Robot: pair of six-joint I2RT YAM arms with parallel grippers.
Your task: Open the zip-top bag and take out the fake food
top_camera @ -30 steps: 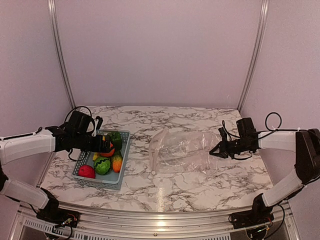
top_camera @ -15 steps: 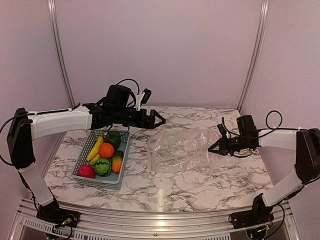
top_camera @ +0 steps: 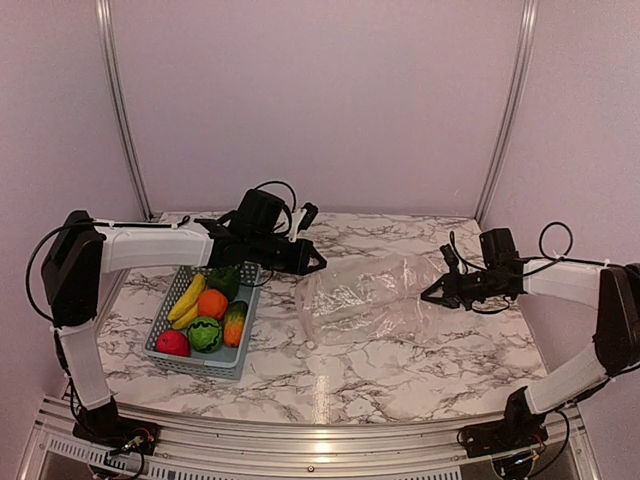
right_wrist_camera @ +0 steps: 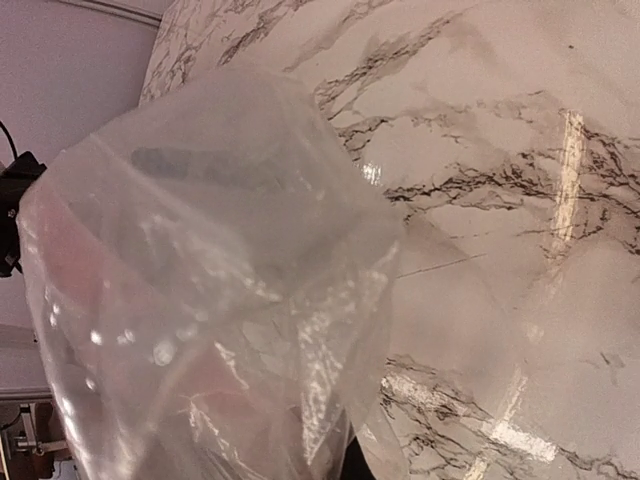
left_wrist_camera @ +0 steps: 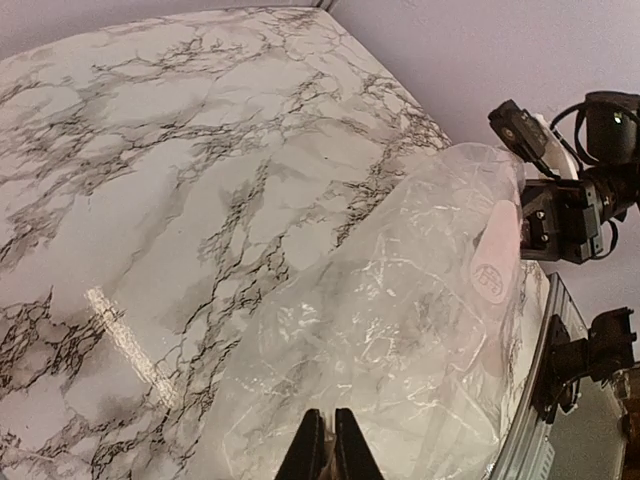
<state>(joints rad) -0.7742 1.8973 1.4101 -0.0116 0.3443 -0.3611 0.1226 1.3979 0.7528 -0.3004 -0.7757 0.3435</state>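
At the far left of the marble table [top_camera: 400,375] stands a light blue basket [top_camera: 215,366], and the fake food [top_camera: 208,318] lies inside it. A yellow banana [top_camera: 187,298] rests along the left side, with a green pepper [top_camera: 226,279] at the back and an orange [top_camera: 212,302] in the middle. At the near end sit a red fruit [top_camera: 172,343], a striped green ball [top_camera: 205,333] and an orange-green piece [top_camera: 234,322].

The left arm reaches across above the back of the basket, and the left gripper [top_camera: 318,264] sits at the upper left corner of the zip-top bag [top_camera: 365,300]. In the left wrist view its two fingers are nearly together with a small gap, their tips over the crinkled edge of the plastic. I cannot tell whether any film is caught between them.

The bag lies near the middle of the table, just right of the basket but apart from it — clear, crumpled and puffed up. Its left edge rests on the marble.

The bag's right end rises off the surface to the right gripper [top_camera: 428,293], which is closed on the plastic there. In the right wrist view the bag billows across most of the picture, so the fingers are almost entirely hidden behind it.
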